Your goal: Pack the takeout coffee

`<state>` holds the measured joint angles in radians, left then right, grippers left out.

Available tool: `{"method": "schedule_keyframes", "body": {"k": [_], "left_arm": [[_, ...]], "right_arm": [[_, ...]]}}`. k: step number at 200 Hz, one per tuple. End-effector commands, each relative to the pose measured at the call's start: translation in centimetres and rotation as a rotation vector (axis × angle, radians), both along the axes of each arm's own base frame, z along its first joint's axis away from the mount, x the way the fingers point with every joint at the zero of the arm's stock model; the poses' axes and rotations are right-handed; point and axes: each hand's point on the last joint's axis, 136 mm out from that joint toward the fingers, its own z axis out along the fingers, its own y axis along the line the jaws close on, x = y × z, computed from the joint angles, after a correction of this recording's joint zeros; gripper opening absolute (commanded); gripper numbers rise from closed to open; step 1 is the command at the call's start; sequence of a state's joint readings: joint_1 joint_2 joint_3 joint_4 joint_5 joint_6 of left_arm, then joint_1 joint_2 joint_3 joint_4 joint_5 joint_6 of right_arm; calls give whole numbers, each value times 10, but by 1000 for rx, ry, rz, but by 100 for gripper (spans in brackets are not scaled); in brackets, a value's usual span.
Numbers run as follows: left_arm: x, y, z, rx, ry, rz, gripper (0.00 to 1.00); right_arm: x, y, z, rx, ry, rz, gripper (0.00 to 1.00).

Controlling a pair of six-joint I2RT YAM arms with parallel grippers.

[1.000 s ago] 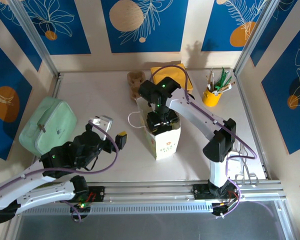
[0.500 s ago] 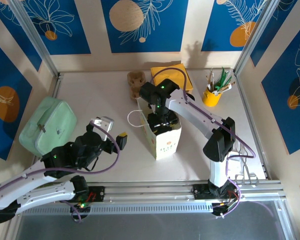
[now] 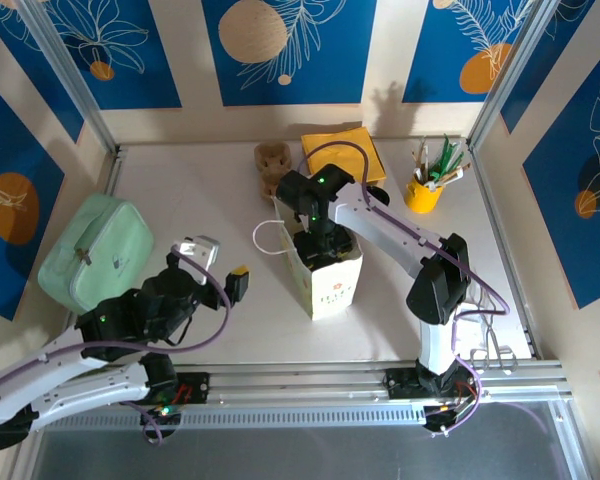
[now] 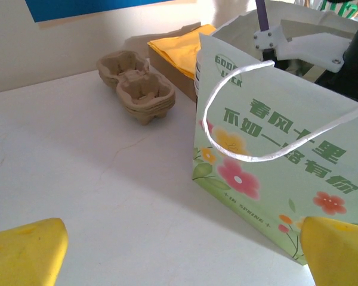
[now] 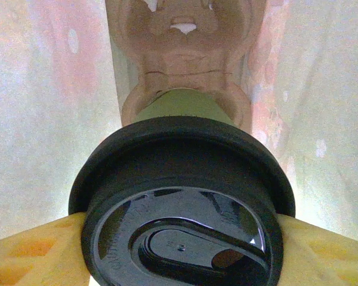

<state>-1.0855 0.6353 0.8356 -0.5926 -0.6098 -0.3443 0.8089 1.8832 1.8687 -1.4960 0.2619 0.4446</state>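
Right wrist, right claw (image 5: 179, 253) clasping takeout coffee (image 5: 182, 179), bag (image 5: 42, 95) walls close around

A mint-green pouch (image 3: 92, 250) lies at the bench's (image 3: 200, 190) left edge. Along the far edge sit a pulp cup carrier (image 3: 271, 158), yellow napkins (image 4: 176, 46) and, toward the far right corner, a yellow utensil pot (image 3: 424, 192).

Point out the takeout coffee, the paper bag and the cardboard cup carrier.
takeout coffee (image 5: 182, 179): right wrist view, top of its black lid.
paper bag (image 4: 268, 173): left wrist view, its printed side.
cardboard cup carrier (image 4: 143, 89): left wrist view, the nearer cup well.
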Motion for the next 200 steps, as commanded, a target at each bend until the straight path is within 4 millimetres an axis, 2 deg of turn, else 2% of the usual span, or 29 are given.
{"method": "schedule_keyframes", "body": {"k": [1, 89, 200], "left_arm": [[2, 8, 0, -15, -3, 38, 99], [3, 7, -1, -18, 0, 43, 99], [4, 4, -1, -19, 2, 41, 99]], "right_arm": [[-6, 0, 11, 24, -25, 12, 66], [-11, -4, 14, 22, -41, 14, 66], [-12, -9, 8, 56, -72, 15, 66]]}}
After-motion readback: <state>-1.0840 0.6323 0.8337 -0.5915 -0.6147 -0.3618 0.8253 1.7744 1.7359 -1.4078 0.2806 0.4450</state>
